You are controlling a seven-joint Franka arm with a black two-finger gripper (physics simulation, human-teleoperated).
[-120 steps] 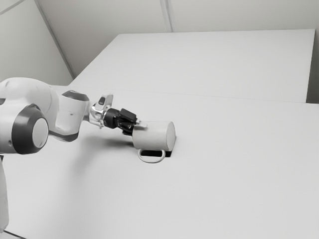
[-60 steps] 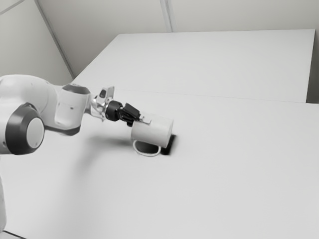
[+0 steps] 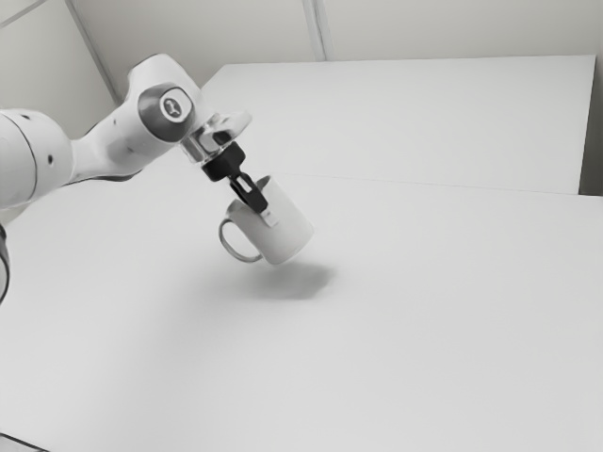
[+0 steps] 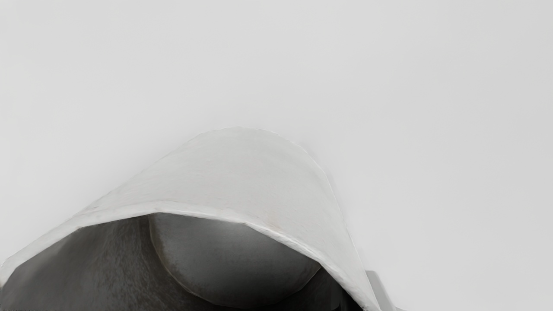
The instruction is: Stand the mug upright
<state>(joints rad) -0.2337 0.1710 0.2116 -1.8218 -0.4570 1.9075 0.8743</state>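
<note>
**We have the plain white, round-walled mug (image 3: pixel 285 233) aloft, but it leans**

We carry the mug clear of the broad, pale grey bench (image 3: pixel 433 311), with its soft grey shadow (image 3: pixel 292 281) lying beneath it. Our black fingers (image 3: pixel 250 194) with their pale tips are closed on the wall near the mouth, and we judge that they pinch just that wall, one inside and one outside, though we cannot see the inner one's contact. In the wrist view we look past the white rim (image 4: pixel 203 211) to the mug's dark inner floor (image 4: pixel 237 263).

As for progress, the grasp and the lift are in place, and the mouth is the higher end. The upright pose is not: the mouth tips up toward the exterior view's left, the base down toward its right, and the curved white handle (image 3: pixel 223 241) sticks out on the left side.

What is left, as we judge it, is to turn the mug through the rest of its lean, lower it until the base sits flat, and only then let go. If we released it at this angle, it would likely land on the base's edge and topple.
</note>
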